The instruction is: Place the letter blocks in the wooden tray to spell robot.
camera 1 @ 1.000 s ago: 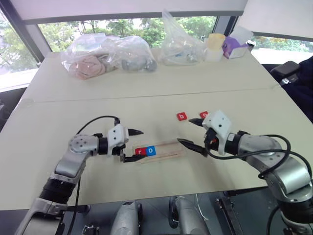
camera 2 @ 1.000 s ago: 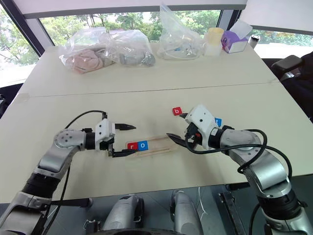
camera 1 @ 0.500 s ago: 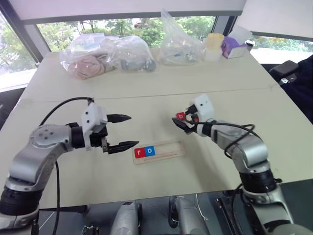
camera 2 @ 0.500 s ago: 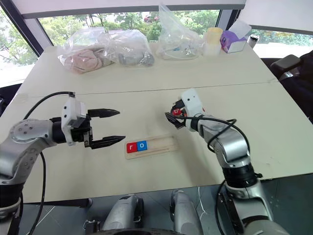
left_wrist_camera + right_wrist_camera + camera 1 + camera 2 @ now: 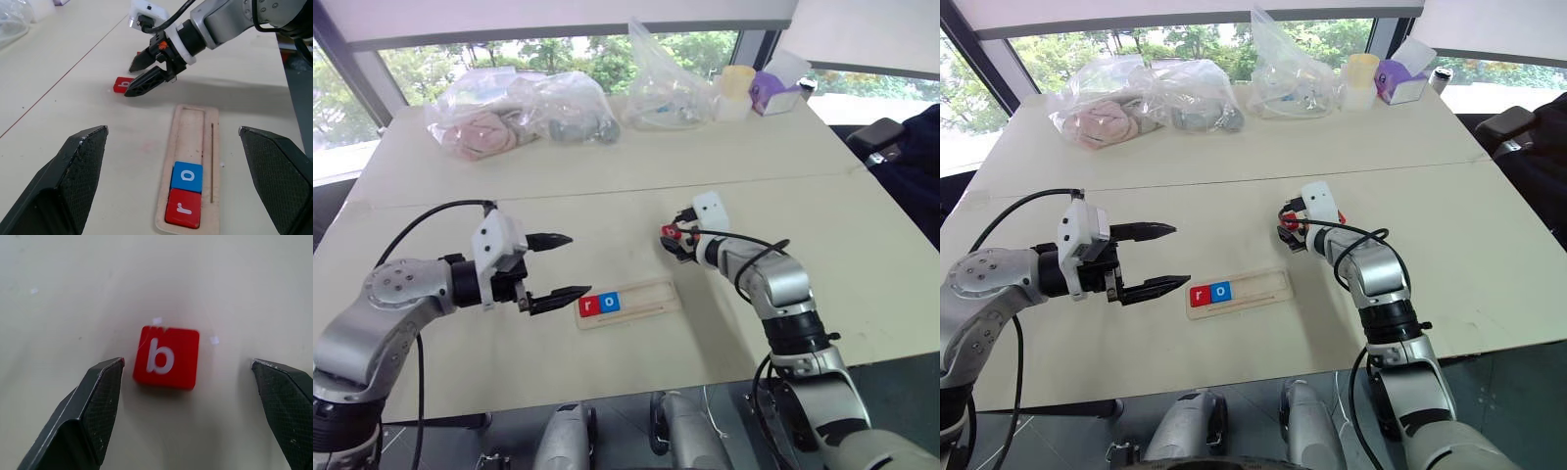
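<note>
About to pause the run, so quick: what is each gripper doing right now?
Left gripper: open, holding nothing, beside the wooden tray.
Right gripper: open, fingers either side of the red b block, not gripping it.

We see silver-grey metal arms, white camera housings at the wrists, looping black cables and textured black fingers.

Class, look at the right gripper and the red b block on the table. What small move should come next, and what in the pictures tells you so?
Probably lower the right gripper a little and close on the red b block. Its fingers stand open on either side of the block, which lies flat on the table, not yet held. The wooden tray already holds r and o, so b comes next.
</note>
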`<state>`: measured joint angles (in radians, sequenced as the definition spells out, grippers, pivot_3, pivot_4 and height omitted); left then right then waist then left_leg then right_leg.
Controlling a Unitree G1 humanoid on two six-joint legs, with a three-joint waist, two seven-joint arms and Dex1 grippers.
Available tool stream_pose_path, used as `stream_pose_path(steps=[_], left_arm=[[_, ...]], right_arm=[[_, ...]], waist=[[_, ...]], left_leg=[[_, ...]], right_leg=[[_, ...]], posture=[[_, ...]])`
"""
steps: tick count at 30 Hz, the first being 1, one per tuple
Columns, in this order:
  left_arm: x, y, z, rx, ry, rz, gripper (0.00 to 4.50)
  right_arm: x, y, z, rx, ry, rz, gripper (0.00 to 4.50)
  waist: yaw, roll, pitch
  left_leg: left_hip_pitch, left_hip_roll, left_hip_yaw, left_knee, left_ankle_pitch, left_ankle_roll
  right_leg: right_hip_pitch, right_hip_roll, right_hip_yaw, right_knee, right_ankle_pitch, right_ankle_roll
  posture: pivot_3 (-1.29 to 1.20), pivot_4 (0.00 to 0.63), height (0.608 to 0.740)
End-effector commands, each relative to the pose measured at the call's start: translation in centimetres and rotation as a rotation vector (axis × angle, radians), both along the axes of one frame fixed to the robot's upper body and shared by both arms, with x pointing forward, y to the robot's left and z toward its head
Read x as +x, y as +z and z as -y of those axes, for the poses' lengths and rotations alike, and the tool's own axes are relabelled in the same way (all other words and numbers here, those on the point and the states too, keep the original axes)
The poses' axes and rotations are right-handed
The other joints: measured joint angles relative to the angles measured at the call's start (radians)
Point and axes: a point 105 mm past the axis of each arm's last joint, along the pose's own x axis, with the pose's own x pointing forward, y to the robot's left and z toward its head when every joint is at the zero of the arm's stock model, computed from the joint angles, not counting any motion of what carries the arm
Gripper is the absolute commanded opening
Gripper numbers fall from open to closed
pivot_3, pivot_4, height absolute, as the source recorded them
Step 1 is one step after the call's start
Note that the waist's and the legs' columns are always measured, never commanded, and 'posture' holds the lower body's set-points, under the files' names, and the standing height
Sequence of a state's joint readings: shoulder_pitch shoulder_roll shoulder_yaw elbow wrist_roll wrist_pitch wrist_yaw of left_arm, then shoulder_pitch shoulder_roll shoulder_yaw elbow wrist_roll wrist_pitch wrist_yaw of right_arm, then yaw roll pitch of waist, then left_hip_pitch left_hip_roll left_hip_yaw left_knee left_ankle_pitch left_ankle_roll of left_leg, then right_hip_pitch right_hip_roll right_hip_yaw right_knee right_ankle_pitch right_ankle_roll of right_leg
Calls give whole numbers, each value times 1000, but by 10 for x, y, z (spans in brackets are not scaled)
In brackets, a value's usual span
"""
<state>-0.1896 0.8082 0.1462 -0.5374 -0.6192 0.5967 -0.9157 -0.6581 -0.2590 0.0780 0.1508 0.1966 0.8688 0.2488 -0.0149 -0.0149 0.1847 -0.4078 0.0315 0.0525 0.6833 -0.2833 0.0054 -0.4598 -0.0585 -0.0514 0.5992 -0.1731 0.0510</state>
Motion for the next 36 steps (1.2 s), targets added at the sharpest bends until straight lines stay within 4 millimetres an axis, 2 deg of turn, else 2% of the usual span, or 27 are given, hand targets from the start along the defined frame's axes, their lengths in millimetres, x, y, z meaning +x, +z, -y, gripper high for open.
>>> stream_pose_path(steps=[1, 9, 12, 16, 17, 19, 22, 26, 27, 30, 33, 36], left_arm=[[-4, 10, 0, 9, 8, 66, 4452], [-2, 7, -2, 14, 37, 67, 4452], [-2, 6, -1, 12, 39, 69, 4500], [-1, 5, -1, 13, 39, 68, 4500], [-1, 5, -1, 13, 38, 68, 4500], [0, 5, 0, 9, 34, 65, 4500], [-2, 3, 1, 8, 18, 55, 4500], [-1, 1, 7, 1, -20, 34, 4500], [-2, 0, 6, 0, -25, 31, 4500], [1, -1, 11, -4, -53, 17, 4500], [0, 0, 8, -2, -64, 14, 4500], [10, 8, 4, -6, -53, 36, 4500]], right_arm=[[8, 8, -7, -15, 4, 40, 4188], [1, -5, -15, -131, 69, 14, 4188], [-4, -6, -17, -154, 84, 16, 3352], [-9, -7, -23, -61, 55, -48, 1330], [-10, -8, -24, -25, 38, -75, 1187], [-12, -7, -23, 17, 8, -114, 1192], [-18, 8, -16, 54, -15, -111, 1192], [-35, 45, 15, 49, -33, -32, 1192], [-41, 48, 18, 40, -31, -27, 1192], [-64, 60, 45, -20, -56, -13, 1192], [-91, 56, 57, -45, -74, -34, 1192], [-115, 43, 64, -39, -62, -63, 1192]], waist=[[-2, 0, 0], [-2, 0, 0], [-2, 0, 0], [0, 0, 0], [0, 0, 0], [1, 0, -1], [2, 0, -1], [8, 2, 0], [7, 2, 0], [4, 1, 0], [3, 1, 0], [4, 1, 0]], left_leg=[[0, 0, 0, 0, 0, 0], [1, 0, 0, 0, 0, 0], [1, 0, 0, 0, 0, 0], [1, 0, 0, 0, 0, 0], [1, 0, 0, 0, 0, 0], [1, 0, 0, 0, 0, 0], [1, 0, 0, 0, 0, 0], [0, 0, -1, 0, 0, 0], [0, 0, 0, 0, 0, 0], [0, -1, 0, 0, 0, 0], [0, 0, 0, 0, 0, 0], [0, 0, 0, -1, 0, 0]], right_leg=[[0, 0, 0, 0, 1, 1], [0, 0, 0, 1, 0, 0], [0, 0, 1, 1, 0, 0], [0, 0, 0, 2, 0, 0], [0, 0, 0, 2, 0, 0], [0, 0, 0, 2, 0, 0], [0, 0, 0, 2, 0, 0], [0, -1, 0, 1, 0, 0], [-1, -2, 0, 1, 0, 0], [0, -2, 0, 0, 0, 0], [0, -1, 0, 0, 0, 0], [0, 0, 0, 0, -1, 1]], posture=[[0, 150, 740], [0, 150, 740], [0, 150, 740], [0, 150, 740], [0, 150, 740], [0, 150, 740], [0, 150, 740], [0, 150, 740], [0, 150, 740], [0, 150, 740], [0, 150, 740], [0, 150, 740]])
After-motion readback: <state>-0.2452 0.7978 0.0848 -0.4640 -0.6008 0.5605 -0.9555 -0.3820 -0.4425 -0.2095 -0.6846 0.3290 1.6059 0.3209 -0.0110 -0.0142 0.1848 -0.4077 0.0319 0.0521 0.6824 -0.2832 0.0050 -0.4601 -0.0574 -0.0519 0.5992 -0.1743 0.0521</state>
